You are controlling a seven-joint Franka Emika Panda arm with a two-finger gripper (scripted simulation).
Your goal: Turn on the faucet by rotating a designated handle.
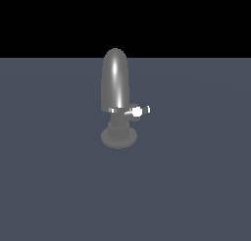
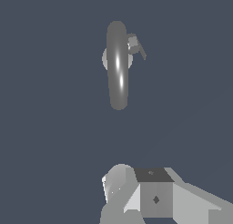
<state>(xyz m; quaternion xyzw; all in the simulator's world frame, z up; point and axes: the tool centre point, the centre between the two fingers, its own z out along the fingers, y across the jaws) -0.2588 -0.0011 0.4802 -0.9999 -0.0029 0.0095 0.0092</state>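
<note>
The faucet [image 1: 115,85] is a grey shiny fixture with a tall rounded body, a ribbed neck and a round disc base, standing upright on the flat grey floor. The handle [image 1: 138,111] is a short bright stub jutting from the neck toward the exterior view's right. The arm does not show in the exterior view. In the wrist view the faucet [image 2: 118,66] is seen from above, with the handle [image 2: 137,45] beside it. Grey and white parts of my gripper [image 2: 136,193] show at the picture's edge, well apart from the faucet. Its fingertips are not clear.
The grey floor [image 1: 196,186] stretches flat around the faucet, with black background behind it. No other objects show.
</note>
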